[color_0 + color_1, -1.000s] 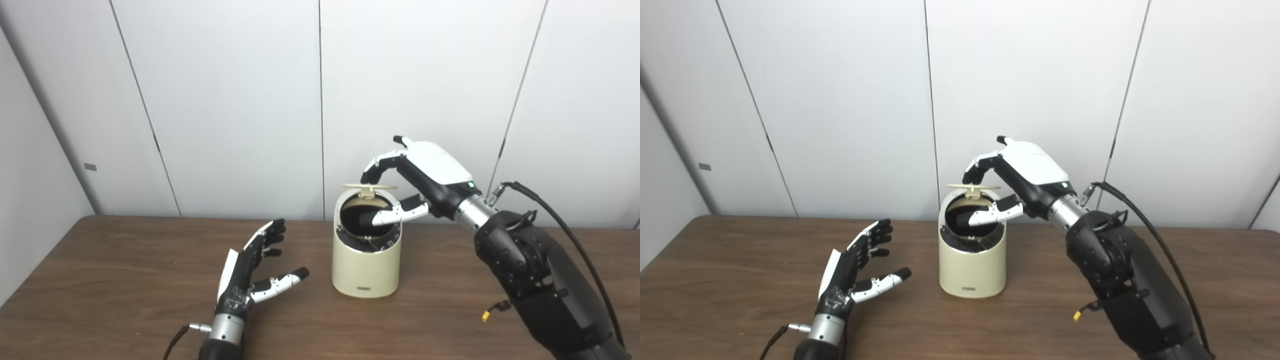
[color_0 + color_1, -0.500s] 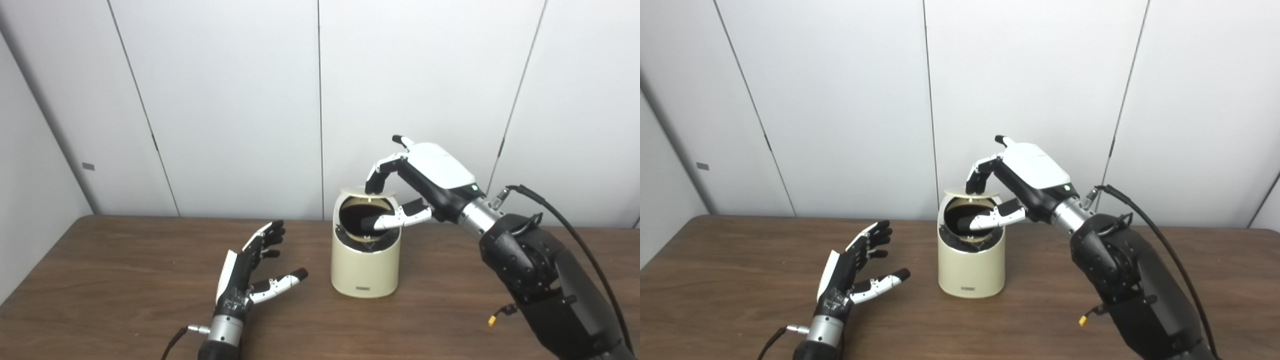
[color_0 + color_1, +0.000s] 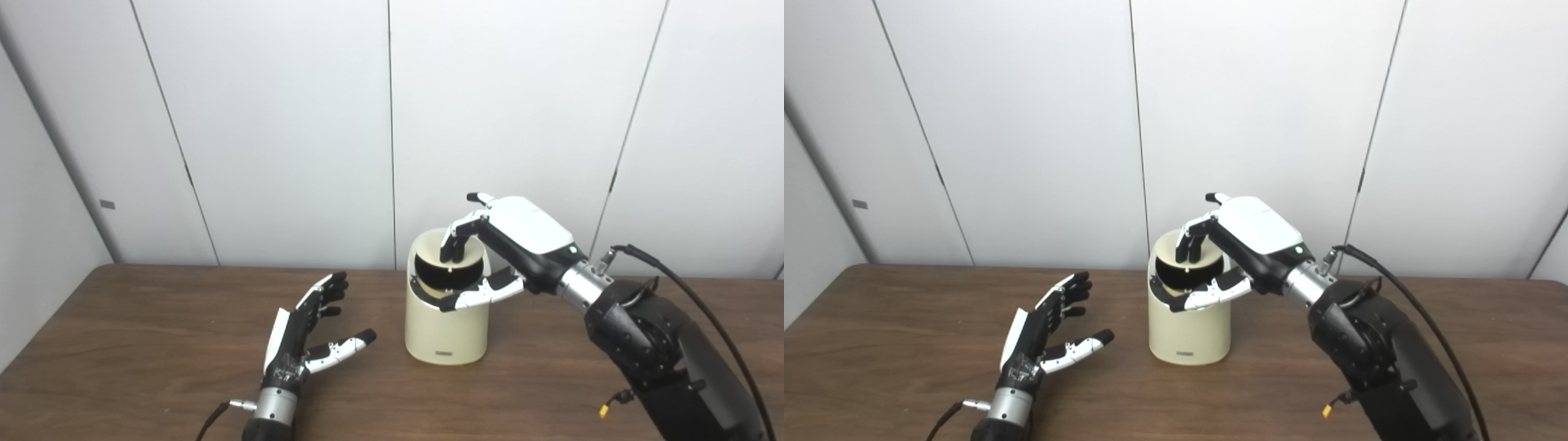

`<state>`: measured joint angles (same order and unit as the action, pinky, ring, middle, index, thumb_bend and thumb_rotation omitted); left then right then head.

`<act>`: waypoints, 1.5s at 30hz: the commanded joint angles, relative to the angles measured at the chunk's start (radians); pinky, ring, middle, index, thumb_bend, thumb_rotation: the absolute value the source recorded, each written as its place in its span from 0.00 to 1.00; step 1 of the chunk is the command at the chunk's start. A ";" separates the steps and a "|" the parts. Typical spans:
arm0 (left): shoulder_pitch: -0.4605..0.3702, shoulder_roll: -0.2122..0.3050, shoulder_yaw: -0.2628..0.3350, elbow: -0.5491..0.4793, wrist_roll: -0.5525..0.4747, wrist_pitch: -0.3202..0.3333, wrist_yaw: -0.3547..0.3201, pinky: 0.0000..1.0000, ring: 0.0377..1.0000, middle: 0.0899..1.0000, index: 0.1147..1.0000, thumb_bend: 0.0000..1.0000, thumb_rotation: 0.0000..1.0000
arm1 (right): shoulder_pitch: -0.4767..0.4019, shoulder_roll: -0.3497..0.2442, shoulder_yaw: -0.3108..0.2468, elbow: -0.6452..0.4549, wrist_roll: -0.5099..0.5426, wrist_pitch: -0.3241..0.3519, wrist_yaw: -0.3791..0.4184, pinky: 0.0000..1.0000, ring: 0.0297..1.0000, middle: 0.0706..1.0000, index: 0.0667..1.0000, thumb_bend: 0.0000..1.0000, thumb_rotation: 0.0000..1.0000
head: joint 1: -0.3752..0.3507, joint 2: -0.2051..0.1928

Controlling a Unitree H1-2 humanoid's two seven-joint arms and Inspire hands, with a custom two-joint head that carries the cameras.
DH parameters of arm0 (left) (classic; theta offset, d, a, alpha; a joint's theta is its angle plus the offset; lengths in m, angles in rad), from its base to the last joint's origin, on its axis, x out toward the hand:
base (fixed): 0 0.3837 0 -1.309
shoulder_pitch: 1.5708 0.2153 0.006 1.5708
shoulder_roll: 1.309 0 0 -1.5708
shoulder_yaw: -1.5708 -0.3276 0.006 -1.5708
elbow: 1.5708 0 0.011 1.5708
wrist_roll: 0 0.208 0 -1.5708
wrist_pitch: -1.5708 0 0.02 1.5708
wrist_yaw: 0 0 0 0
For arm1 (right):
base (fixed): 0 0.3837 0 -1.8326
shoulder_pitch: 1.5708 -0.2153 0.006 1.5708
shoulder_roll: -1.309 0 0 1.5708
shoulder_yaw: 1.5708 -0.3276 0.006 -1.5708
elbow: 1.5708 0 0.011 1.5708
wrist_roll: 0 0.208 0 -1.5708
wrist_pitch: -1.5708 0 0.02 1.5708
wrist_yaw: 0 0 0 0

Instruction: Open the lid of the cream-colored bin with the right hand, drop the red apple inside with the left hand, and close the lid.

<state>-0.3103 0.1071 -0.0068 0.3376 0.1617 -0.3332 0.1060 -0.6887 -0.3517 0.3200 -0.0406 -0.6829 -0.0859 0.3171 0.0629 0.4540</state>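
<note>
The cream-colored bin stands on the brown table at the middle. Its round lid is tilted down over the opening, and a dark gap still shows under its front edge. My right hand is over the bin, with its fingertips resting on top of the lid and its thumb in front of the bin's rim. It grips nothing. My left hand is held above the table to the left of the bin, open and empty, fingers spread. No red apple is in view.
White wall panels stand right behind the table's back edge. A black cable runs along my right forearm. Bare tabletop lies to the left and in front of the bin.
My right hand has come down and its fingers have pushed the lid from tipped up at the back of the bin to tilted down over the opening. The thumb moved out of the opening. The left hand has not moved.
</note>
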 commanded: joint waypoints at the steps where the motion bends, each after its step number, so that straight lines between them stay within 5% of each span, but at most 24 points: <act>1: 0.021 -0.007 0.000 -0.005 0.004 -0.005 0.006 0.76 0.83 0.82 0.84 0.78 0.21 | -0.034 0.002 -0.006 -0.019 0.008 -0.013 -0.003 0.94 0.72 0.52 0.52 0.64 0.56 | 0.000 0.000; 20: 0.032 -0.010 -0.004 -0.039 0.018 0.020 0.008 0.73 0.82 0.81 0.84 0.79 0.22 | -0.008 0.002 0.025 -0.005 -0.002 -0.028 0.009 0.89 0.75 0.57 0.59 0.64 0.57 | 0.009 0.019; 45: 0.048 -0.004 -0.004 -0.072 0.035 0.038 0.003 0.73 0.79 0.79 0.83 0.78 0.23 | 0.020 -0.029 0.094 -0.044 -0.159 0.117 0.206 0.91 0.80 0.66 0.66 0.67 0.58 | 0.010 0.041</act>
<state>-0.2664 0.1037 -0.0115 0.2760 0.1984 -0.2891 0.1058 -0.6612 -0.3600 0.4004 -0.1013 -0.8136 -0.0023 0.4614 0.0721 0.4939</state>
